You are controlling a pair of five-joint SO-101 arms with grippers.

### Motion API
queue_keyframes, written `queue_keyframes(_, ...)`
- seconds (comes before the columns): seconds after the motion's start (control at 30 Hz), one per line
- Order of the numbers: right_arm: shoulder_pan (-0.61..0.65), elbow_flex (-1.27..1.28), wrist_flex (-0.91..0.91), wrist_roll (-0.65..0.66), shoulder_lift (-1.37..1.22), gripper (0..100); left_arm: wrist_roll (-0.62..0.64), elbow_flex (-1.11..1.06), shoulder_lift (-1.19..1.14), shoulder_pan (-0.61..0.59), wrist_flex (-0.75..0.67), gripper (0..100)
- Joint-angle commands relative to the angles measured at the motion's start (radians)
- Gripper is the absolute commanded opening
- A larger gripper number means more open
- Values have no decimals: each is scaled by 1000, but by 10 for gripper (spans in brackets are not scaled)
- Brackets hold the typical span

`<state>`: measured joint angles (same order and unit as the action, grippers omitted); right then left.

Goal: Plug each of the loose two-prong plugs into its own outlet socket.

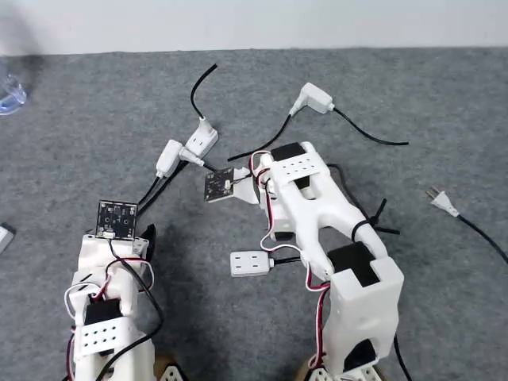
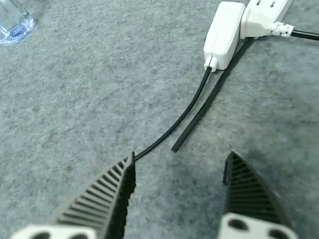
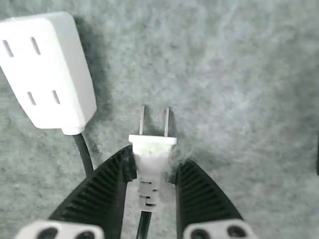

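the right gripper (image 3: 152,167) pinches a white two-prong plug (image 3: 152,145) by its body, with the prongs free and just beside, not touching, a white outlet block (image 3: 47,69) on the grey table (image 1: 444,95). the left gripper (image 2: 181,162) hangs spread wide over black cords (image 2: 174,124). another loose plug (image 1: 439,198) lies near the table's right edge. the held plug looks light and rigid, its prongs thin and bendable. the outlet block would likely slide when pushed, so it wants bracing.

High camera looks down over the grey mat (image 1: 444,103); wrist cameras (far nearer) face that same mat.
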<state>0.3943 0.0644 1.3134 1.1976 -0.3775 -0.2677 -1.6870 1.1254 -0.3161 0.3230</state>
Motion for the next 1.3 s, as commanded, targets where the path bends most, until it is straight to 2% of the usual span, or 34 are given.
queue_keyframes(0.0,15,2,28,12,5,69,-3,8,8,5,2,269)
queue_keyframes(0.1,8,2,28,14,4,103,-3,8,8,5,2,269)
queue_keyframes(0.3,15,2,28,14,4,50,-3,8,8,5,2,269)
queue_keyframes(0.5,12,6,28,14,4,80,-3,8,8,5,2,269)
queue_keyframes(1.07,31,29,-13,15,-77,80,-3,8,8,3,2,269)
queue_keyframes(1.27,74,32,-10,15,-79,80,-3,8,8,3,2,269)
